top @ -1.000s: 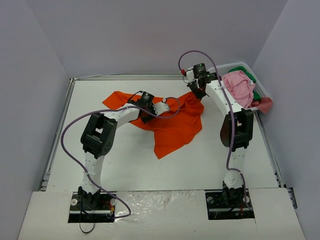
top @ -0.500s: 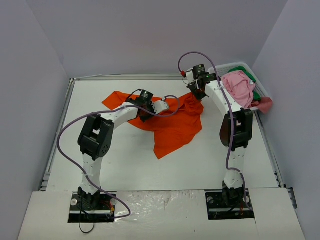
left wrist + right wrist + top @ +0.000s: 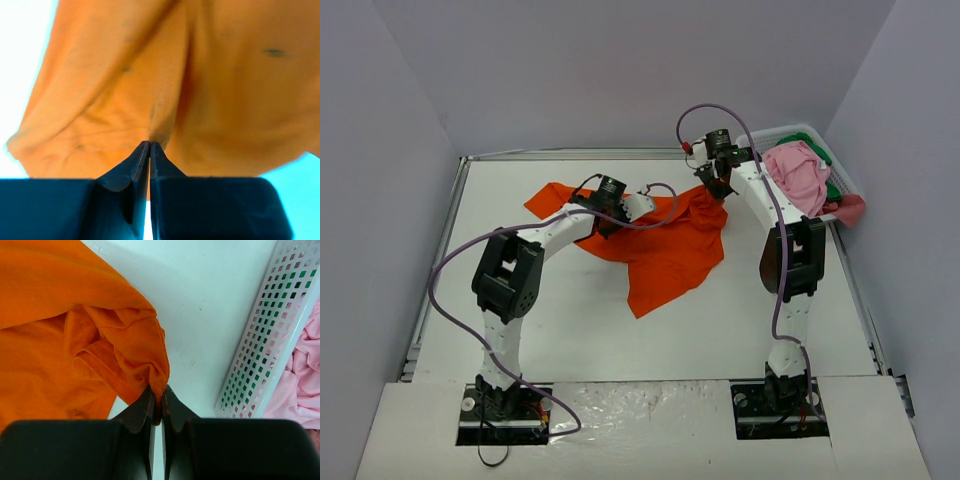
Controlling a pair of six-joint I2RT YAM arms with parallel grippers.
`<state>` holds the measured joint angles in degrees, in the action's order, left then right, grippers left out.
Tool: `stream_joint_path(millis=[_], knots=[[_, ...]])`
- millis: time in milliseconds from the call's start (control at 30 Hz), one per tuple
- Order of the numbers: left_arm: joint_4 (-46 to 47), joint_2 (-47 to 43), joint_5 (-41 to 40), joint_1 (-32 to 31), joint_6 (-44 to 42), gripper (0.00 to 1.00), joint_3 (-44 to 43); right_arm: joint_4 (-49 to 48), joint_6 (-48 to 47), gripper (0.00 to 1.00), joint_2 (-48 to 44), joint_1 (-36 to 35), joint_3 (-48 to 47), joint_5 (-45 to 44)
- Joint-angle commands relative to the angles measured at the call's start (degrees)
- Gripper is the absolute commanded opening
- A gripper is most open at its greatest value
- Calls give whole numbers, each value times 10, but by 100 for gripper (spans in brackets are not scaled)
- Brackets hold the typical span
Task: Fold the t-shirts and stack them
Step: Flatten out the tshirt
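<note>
The large orange t-shirt lies spread and rumpled on the white table, behind the middle. My left gripper is shut on a pinch of its cloth near the shirt's left half. My right gripper is shut on a bunched edge of the same shirt at its far right corner, close to the basket. A pink t-shirt and a green one lie in the white slotted basket at the back right.
The basket's slotted wall stands just right of my right gripper. A raised rail runs along the table's left edge and another along the back. Bare table lies in front of the orange shirt.
My left gripper has risen a little. The right arm has stayed in place.
</note>
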<state>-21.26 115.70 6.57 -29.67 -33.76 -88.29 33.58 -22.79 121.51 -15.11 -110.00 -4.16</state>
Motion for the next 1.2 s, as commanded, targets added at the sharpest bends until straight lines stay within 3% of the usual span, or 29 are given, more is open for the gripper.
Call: stream_joint_path(millis=[0, 133, 267, 433, 667, 933, 967, 1167], knots=[[52, -53, -106, -2, 31, 2, -2, 8, -7, 0, -2, -4, -6, -20], [107, -85, -252, 7, 29, 2, -6, 8, -9, 0, -4, -4, -32, -32], [95, -126, -307, 36, 44, 2, -40, 9, -12, 0, -6, -4, -81, -36], [43, -189, -329, 66, 58, 2, -51, 8, -30, 0, -24, -32, -96, 6], [46, -267, -355, 82, 56, 2, 46, 10, -74, 0, -43, -150, -10, 49], [39, -297, -359, 91, 65, 2, 108, 14, -89, 0, -37, -209, 66, 101], [39, -298, -361, 91, 67, 2, 109, 17, -89, 14, -36, -209, 70, 107], [39, -295, -367, 97, 70, 2, 109, 19, -90, 50, -59, -194, 94, 101]])
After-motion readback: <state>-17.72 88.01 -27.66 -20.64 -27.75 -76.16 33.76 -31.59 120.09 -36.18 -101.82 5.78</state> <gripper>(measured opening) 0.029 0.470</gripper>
